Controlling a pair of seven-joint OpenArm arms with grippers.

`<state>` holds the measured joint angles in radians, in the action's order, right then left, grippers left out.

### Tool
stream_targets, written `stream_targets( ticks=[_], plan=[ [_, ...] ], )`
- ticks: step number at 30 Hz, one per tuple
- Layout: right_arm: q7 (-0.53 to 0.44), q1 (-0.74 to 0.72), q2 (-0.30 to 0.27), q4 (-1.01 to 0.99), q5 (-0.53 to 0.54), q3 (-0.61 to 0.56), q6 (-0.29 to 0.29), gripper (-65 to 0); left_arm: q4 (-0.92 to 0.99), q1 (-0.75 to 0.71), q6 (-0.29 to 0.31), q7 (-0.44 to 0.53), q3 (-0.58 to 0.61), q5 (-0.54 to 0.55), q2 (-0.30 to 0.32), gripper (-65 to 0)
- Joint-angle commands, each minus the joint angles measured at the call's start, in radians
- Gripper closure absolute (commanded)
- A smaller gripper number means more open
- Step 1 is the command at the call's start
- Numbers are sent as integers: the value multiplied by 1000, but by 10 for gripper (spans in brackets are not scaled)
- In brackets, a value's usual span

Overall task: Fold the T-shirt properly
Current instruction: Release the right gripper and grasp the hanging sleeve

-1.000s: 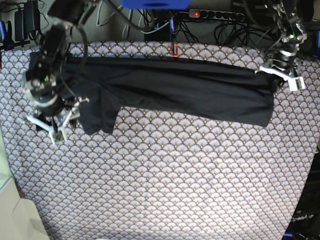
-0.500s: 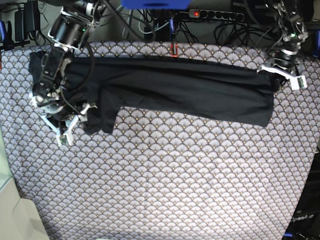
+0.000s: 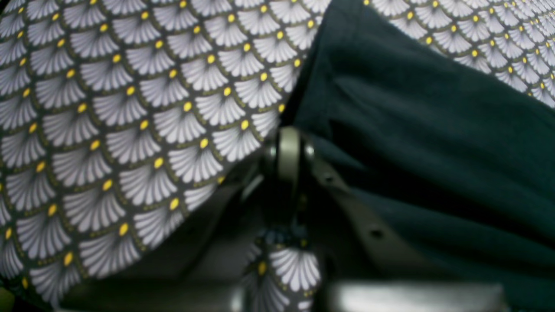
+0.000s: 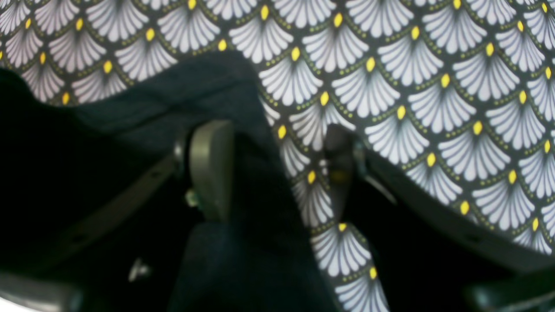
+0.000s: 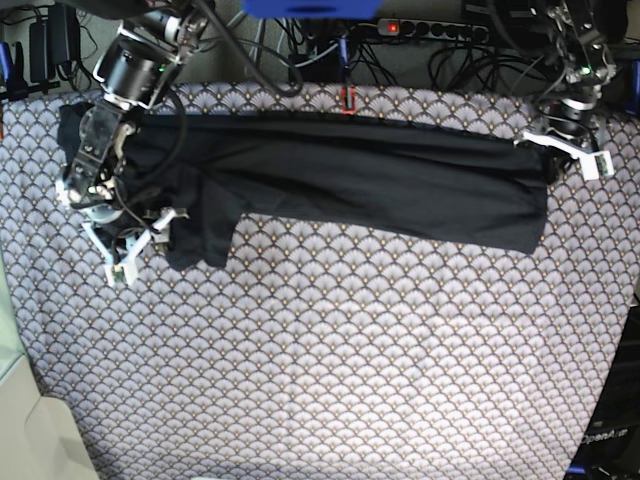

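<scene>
The dark T-shirt [image 5: 380, 180] lies folded into a long band across the far part of the table, with a sleeve hanging down at the left [image 5: 205, 235]. My right gripper [image 5: 135, 245] is open at that left end. In the right wrist view one finger [image 4: 210, 169] is above the T-shirt [image 4: 108, 143] and the other finger [image 4: 340, 173] is over the tablecloth, with a fold of cloth between them. My left gripper [image 5: 562, 152] is at the band's right end. In the left wrist view its fingertips [image 3: 288, 149] are together at the edge of the T-shirt [image 3: 433, 130].
The scallop-patterned tablecloth [image 5: 330, 350] covers the whole table. A power strip [image 5: 420, 28] and cables lie behind the far edge. A red clip [image 5: 349, 98] sits at the far edge, middle. A pale surface [image 5: 30, 430] is at the front left corner.
My right gripper has come down toward the shirt's left end and its arm now leans more over the band. My left gripper stayed still. The shirt has not visibly moved.
</scene>
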<state>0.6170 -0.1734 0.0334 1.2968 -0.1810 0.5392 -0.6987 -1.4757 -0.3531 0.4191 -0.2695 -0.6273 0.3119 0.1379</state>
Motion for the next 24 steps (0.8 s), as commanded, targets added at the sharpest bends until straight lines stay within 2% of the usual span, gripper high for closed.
stream_targets(
  ticks=[1,5,8,15,21,24],
  plan=[
    [36,4,1,2,-8,-4,1,-281,-19,6,2,25,-4,13,13,0],
    [34,19,1,4,-10,-6,1,-237,-19,6,2,25,-4,13,13,0],
    [33,44,1,4,-8,-12,1,-238,-19,6,2,25,-4,14,13,0],
    [28,105,1,20,-8,-110,1,-233,-19,6,2,25,-4,14,13,0],
    [27,137,15,83,-8,-118,1,-228,-15,6,2,25,-4,14,13,0],
    [27,137,16,88,-8,-115,1,-179,-13,4,4,25,-4,14,13,0]
  ],
)
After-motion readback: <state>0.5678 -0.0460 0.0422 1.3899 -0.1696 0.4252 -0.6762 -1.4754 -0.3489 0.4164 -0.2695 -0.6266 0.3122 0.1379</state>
